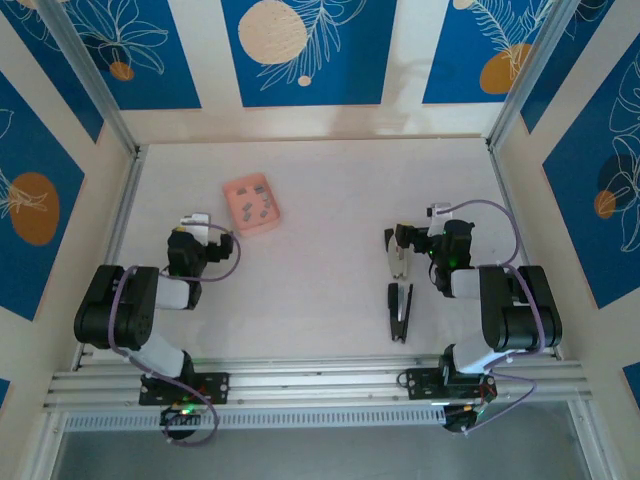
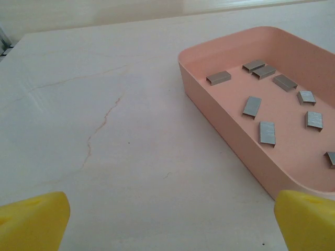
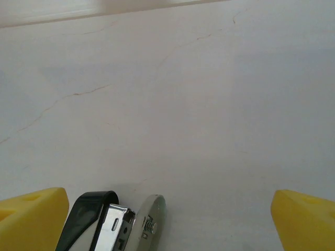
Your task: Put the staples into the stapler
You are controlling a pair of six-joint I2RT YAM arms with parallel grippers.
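A: What do we make of the room?

B: We see a pale worktop (image 1: 320, 180) closed in on 3 sides by cream walls (image 1: 405, 60). They carry blue panels (image 1: 330, 80) with white leaves and orange or cream discs. Metal rails (image 1: 320, 385) run along the near edge.

A: And the surface close up?

B: Matt and off-white, with thin brownish hairlines wandering over it in both wrist views.

A: The staples (image 2: 252, 106)?

B: We count 9 strips scattered loose in the pink box (image 1: 252, 204), at the worktop's left rear.

A: The left hand (image 2: 167, 225)?

B: Near the box, fingers spread wide and holding nothing.

A: The stapler (image 1: 400, 310)?

B: It lies flat on the right.

A: The right hand (image 3: 167, 225)?

B: Just as wide and gripping nothing. The stapler's end lies between its fingers, close to one.
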